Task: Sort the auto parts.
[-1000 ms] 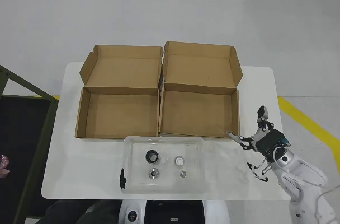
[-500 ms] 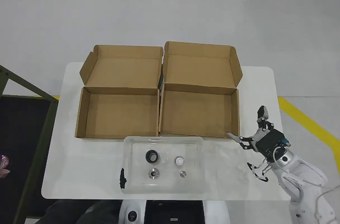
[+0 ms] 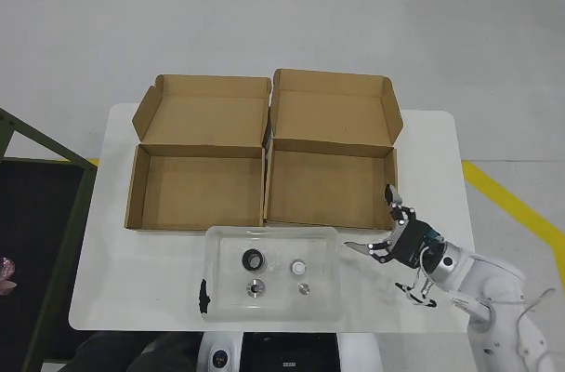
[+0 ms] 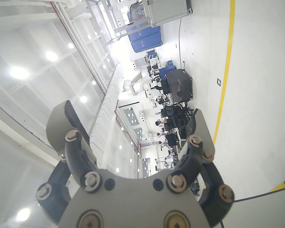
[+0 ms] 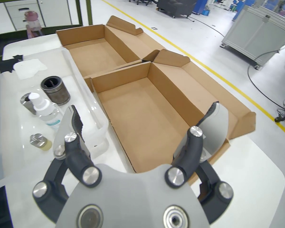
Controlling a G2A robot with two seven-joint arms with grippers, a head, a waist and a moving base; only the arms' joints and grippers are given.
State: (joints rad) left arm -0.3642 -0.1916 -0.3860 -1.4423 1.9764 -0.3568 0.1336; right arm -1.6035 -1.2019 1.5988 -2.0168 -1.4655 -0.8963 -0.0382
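my right gripper (image 3: 369,221) hangs, fingers spread and empty, beside the clear tray (image 3: 271,229); my left gripper (image 4: 130,110), also spread, points about level across the room.

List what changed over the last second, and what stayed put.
The right gripper swung in from near the right edge of the table toward the clear tray, open and empty, and is now beside the tray's right end. Nothing was grasped or released. The parts in the tray and both cardboard boxes stayed where they were.
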